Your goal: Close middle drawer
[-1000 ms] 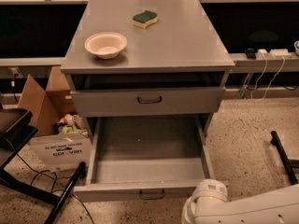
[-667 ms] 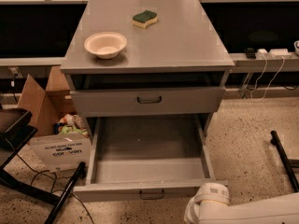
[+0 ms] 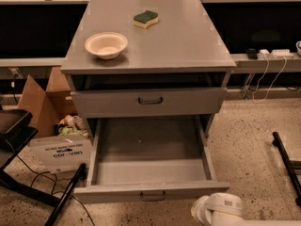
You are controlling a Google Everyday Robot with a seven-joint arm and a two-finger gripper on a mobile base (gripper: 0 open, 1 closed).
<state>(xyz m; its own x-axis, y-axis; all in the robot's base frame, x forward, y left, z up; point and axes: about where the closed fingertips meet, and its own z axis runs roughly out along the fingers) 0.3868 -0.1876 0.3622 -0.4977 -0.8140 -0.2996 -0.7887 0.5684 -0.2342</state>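
White bowl (image 3: pixel 106 44) and sponge (image 3: pixel 145 19) sit on the counter (image 3: pixel 188 46); the floor box (image 3: pixel 60 150) holds colourful clutter. The middle drawer (image 3: pixel 113 193) stands pulled wide open, its grey tray bare. The end effector is out of view beyond the arm (image 3: pixel 218 211) at lower right, so I cannot tell its state.

- You have one camera view, set high in front of the grey cabinet (image 3: pixel 150 46) and looking down and forward at its front.
- It sits close: the cabinet fills the middle of the view, its top reaching the upper edge and the pulled-out middle drawer (image 3: pixel 150 149) ending near the lower edge.
- Left of the cabinet you see a cardboard box (image 3: pixel 51 126); right of it, speckled floor (image 3: pixel 249 140).
- Below and right of the cabinet, the white arm (image 3: pixel 218 211) enters at the lower edge; the gripper lies outside the view.
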